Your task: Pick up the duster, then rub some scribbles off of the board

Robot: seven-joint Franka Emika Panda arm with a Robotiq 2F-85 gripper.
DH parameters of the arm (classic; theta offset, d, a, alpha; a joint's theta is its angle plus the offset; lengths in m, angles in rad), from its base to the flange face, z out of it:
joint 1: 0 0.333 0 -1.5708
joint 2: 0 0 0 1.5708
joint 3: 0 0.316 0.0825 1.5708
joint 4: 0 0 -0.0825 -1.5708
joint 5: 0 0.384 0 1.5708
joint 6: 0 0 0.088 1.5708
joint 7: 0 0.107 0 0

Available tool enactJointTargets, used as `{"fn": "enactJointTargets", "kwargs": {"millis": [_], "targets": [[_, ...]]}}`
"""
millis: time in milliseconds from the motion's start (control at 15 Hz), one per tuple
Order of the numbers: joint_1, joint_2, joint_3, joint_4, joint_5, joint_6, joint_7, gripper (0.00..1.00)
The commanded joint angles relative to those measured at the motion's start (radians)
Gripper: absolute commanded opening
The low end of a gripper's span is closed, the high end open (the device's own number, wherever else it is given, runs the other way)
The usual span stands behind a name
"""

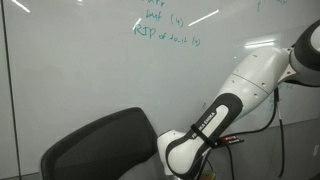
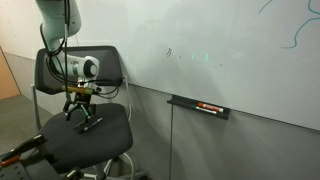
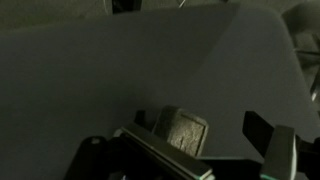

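Note:
The duster (image 3: 180, 130), a small dark block-shaped pad, lies on the black chair seat (image 2: 110, 135). In the wrist view it sits between my gripper's (image 3: 200, 128) spread fingers, which do not touch it. In an exterior view my gripper (image 2: 79, 112) hangs open just above the seat, with a dark item that looks like the duster (image 2: 91, 124) right below it. The board (image 2: 230, 50) is a large glossy white wall behind the chair. The faint scribbles (image 2: 170, 52) sit on it to the right of the arm. The board also shows in an exterior view (image 1: 90, 70).
Rows of teal handwriting (image 1: 165, 30) are high on the board. A ledge holding a thin black-and-red item (image 2: 205, 107) sticks out below the board. The chair's backrest (image 1: 105, 145) is close to the arm (image 1: 225, 100). A long dark bar (image 3: 150, 158) crosses the wrist view's foreground.

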Motion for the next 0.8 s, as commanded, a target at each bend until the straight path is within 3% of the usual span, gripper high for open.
{"fn": "enactJointTargets", "kwargs": {"millis": [0,200,733], "targets": [[0.044,-0.040,-0.016,0.041,0.050,-0.229,-0.014,1.00],[0.059,-0.148,-0.009,-0.063,0.015,-0.173,-0.023,1.00],[0.110,-0.516,-0.007,-0.473,-0.075,0.249,0.066,1.00]]}}
